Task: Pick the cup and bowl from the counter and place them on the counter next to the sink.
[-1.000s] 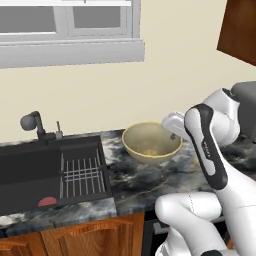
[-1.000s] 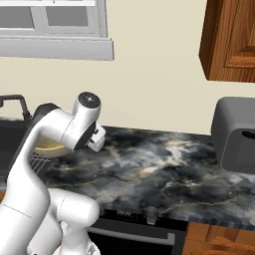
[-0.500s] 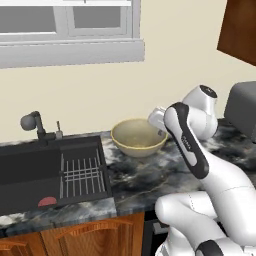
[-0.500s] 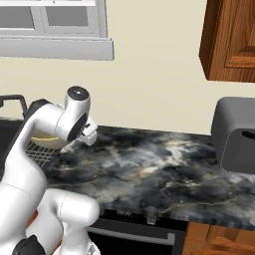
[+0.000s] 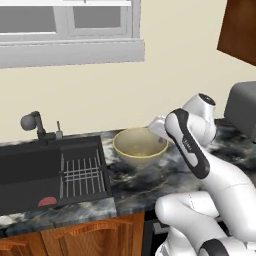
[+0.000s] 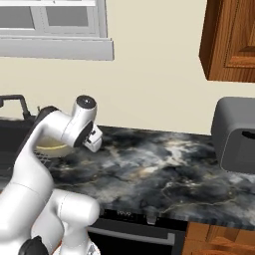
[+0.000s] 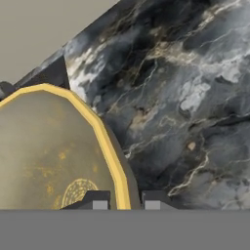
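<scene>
claw (image 7: 123, 200) pinching bowl (image 5: 139, 147) rim | bowl just R of sink (image 5: 30, 175) edge | counter (image 6: 164, 169) R open

Bowl (image 5: 139, 147) on counter (image 5: 140, 182), right of sink (image 5: 50, 172)

No words, brand names or numbers can be read; a small dark marking on the arm (image 5: 188, 145) stays illegible.
</scene>
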